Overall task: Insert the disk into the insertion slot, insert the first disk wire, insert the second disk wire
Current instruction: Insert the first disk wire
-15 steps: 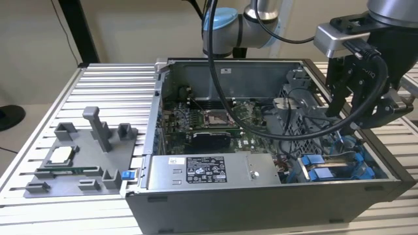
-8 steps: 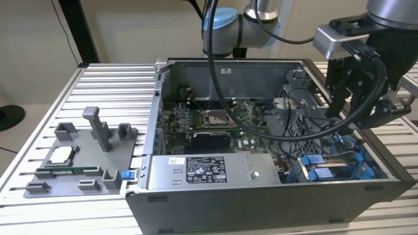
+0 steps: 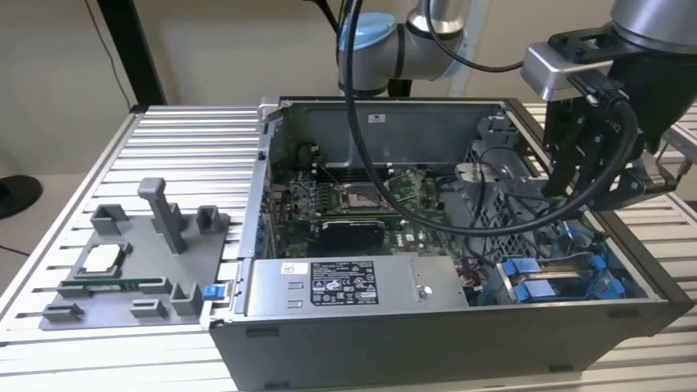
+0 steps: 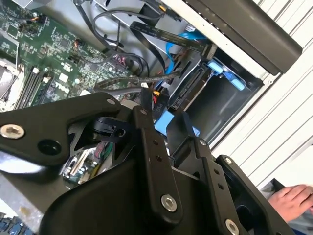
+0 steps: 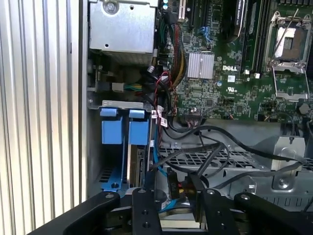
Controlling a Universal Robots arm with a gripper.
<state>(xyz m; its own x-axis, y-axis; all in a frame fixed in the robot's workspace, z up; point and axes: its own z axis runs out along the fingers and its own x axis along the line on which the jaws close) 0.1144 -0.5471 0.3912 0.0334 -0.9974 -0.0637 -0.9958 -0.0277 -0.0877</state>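
**Ribbed counter (image 3: 185, 155), open computer case (image 3: 436, 351): disk (image 5: 138, 134) in its bay, pincer (image 3: 563, 189) over the wires**

The disk stands on edge inside the insertion slot (image 5: 120, 104), in the corner of the case nearest the exterior view's right. In the first wrist view it shows as a bright blue carrier tab with a thin pale edge running on into the bay. A second blue tab (image 5: 111, 131) sits just beside it, parted by a narrow gap, and the slot's grey metal lip crosses the ends of both.

A silver labelled power-supply box (image 3: 326, 286) lies along the case wall next to the bay, with the green motherboard (image 5: 234, 63) further in. A perforated grey cage (image 5: 205, 159) adjoins the slot, and black cables (image 5: 230, 142) loop across it. A thin blue cable (image 5: 155, 164) runs along the disk's side. On the counter toward the exterior view's left, well apart from the case, sits a grey fixture tray (image 3: 130, 261) with small parts. In the second wrist view a person's hand (image 4: 293, 198) shows outside the case, over the counter slats.

The pincer hangs from the arm (image 3: 403, 41) above the bay end of the case, pointing down. In the first wrist view a black plug (image 5: 177, 188) with red and yellow wires lies right at its tip, near the disk's end. The pincer is not pinching that plug but standing spread around it
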